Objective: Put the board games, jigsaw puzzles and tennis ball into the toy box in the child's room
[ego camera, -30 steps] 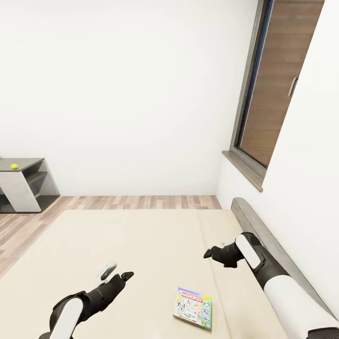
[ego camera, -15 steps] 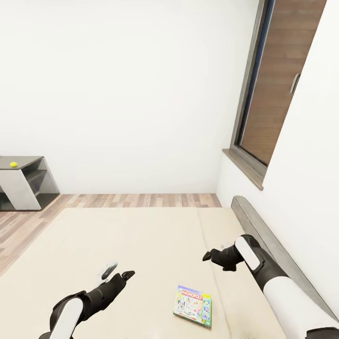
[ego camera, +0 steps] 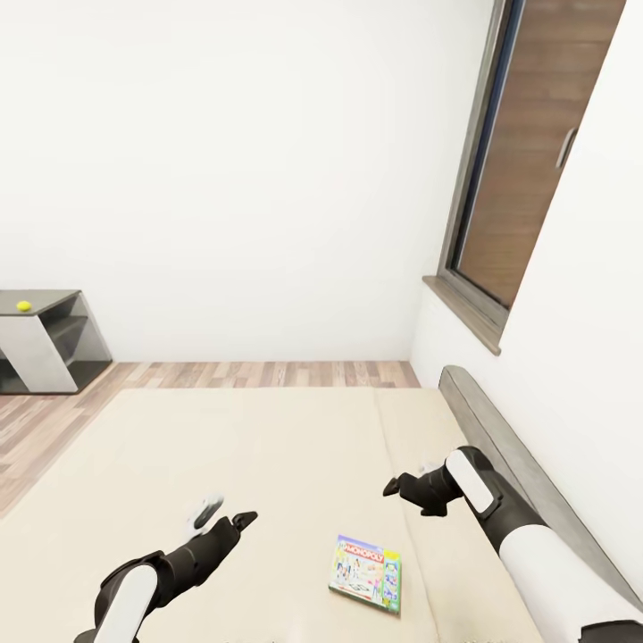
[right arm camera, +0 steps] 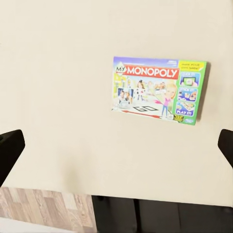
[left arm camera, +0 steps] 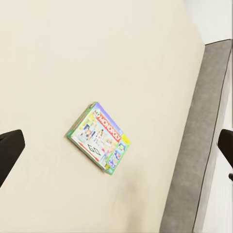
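A Monopoly board game (ego camera: 364, 573) lies flat on the beige bed (ego camera: 268, 446), near the front and close to the grey headboard (ego camera: 500, 438). My left gripper (ego camera: 234, 521) hovers over the mattress to the box's left. It is open, and its dark fingertips (left arm camera: 9, 150) stand far apart, with the box (left arm camera: 99, 138) between them farther off. My right gripper (ego camera: 396, 488) hangs above and behind the box, also open, its fingertips (right arm camera: 9, 150) wide apart and the box (right arm camera: 160, 91) beyond them. A tennis ball (ego camera: 24, 306) rests on a grey desk (ego camera: 54, 335) at the far left.
A white wall closes the far side, and a dark-framed window (ego camera: 527, 179) with a sill is at the right. Light wood-plank floor (ego camera: 268, 373) runs between the bed's far edge and the wall. The bed's edge and floor show in the right wrist view (right arm camera: 43, 211).
The head view has shifted a little, so the desk sits slightly higher in it. My right gripper has crept slightly left. The Monopoly box has not moved.
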Tool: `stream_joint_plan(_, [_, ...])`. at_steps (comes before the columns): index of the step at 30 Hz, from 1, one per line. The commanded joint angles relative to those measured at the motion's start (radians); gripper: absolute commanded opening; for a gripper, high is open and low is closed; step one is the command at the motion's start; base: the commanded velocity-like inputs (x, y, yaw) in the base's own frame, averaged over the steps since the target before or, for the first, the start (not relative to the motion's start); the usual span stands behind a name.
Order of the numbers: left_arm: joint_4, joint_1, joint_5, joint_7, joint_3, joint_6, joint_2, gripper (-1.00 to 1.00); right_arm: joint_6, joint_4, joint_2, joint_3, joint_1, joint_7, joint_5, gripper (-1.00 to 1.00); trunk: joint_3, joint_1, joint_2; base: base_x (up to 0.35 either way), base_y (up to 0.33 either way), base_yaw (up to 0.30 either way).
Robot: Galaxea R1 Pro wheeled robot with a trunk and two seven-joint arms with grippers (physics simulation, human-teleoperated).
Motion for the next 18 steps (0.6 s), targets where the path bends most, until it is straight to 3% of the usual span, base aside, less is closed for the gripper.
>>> stream_joint_plan(1, [0.000, -0.001, 0.013, 0.001, 0.002, 0.005, -0.001, 1.00, 0.001, 0.001, -0.001, 0.005, -0.001, -0.009, -0.011, 1.00, -0.004, 0.001, -0.002, 0.000, 0.000, 0.000])
stream_joint_plan(6, [0.007, -0.001, 0.032, -0.038, 0.005, 0.009, 0.005, 1.00, 0.001, 0.007, -0.001, 0.005, -0.002, -0.009, -0.012, 1.00, -0.012, 0.001, -0.002, 0.000, 0.000, 0.000])
stream_joint_plan(14, [0.057, -0.001, 0.114, -0.123, 0.049, 0.013, 0.041, 1.00, 0.001, 0.012, -0.002, 0.004, -0.004, -0.009, -0.013, 1.00, -0.025, 0.001, -0.002, 0.000, 0.000, 0.000])
stream_joint_plan(18, [0.064, -0.001, 0.119, -0.128, 0.053, 0.012, 0.043, 1.00, 0.001, 0.012, -0.003, 0.004, -0.004, -0.008, -0.013, 1.00, -0.032, 0.001, -0.002, 0.000, 0.000, 0.000])
